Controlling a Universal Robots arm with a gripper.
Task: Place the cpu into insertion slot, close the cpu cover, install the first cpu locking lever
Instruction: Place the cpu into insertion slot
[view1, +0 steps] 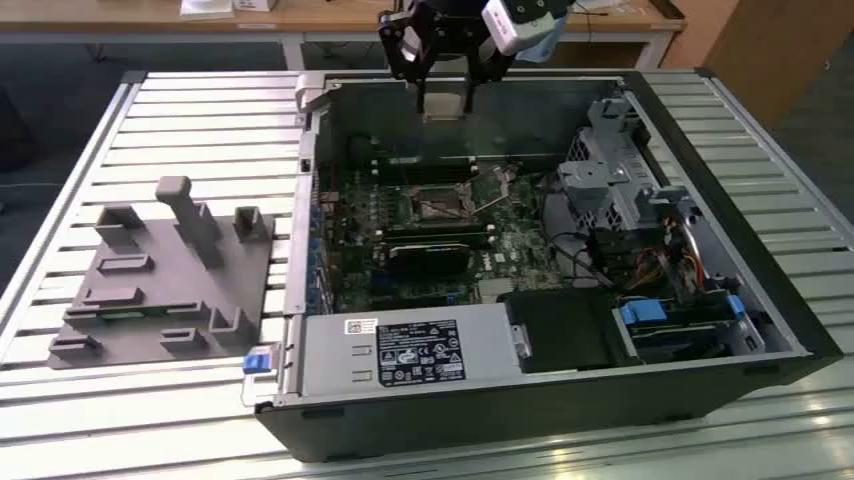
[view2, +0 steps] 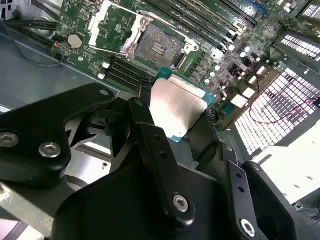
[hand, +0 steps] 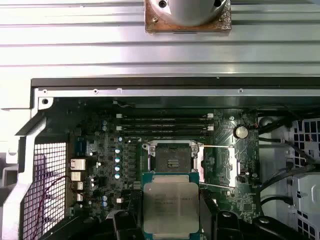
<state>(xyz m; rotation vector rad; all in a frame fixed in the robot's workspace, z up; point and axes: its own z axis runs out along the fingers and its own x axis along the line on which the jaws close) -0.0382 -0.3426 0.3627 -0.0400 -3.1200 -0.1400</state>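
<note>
My gripper (view1: 445, 98) hangs above the far wall of the open computer case, shut on the cpu (view1: 445, 104). In both wrist views the cpu (hand: 171, 202) (view2: 179, 102) lies flat between my two black fingers (hand: 129, 220), silver top showing, green edge around it. The insertion slot (hand: 172, 161) (view2: 156, 46) (view1: 434, 207) sits bare and dark on the green motherboard, well below the cpu. The cpu cover (hand: 223, 162) (view2: 107, 22) is swung open beside the slot, its square cut-out showing board beneath. Two thin locking levers (hand: 216, 146) stand raised along the cover.
Long black memory slots (hand: 165, 126) run beside the socket. A black card (view1: 427, 258) lies nearer the front. A metal drive cage (view1: 607, 180) and cables fill the exterior view's right; a power supply (view1: 400, 352) sits in front. A grey fixture (view1: 160, 270) stands left of the case.
</note>
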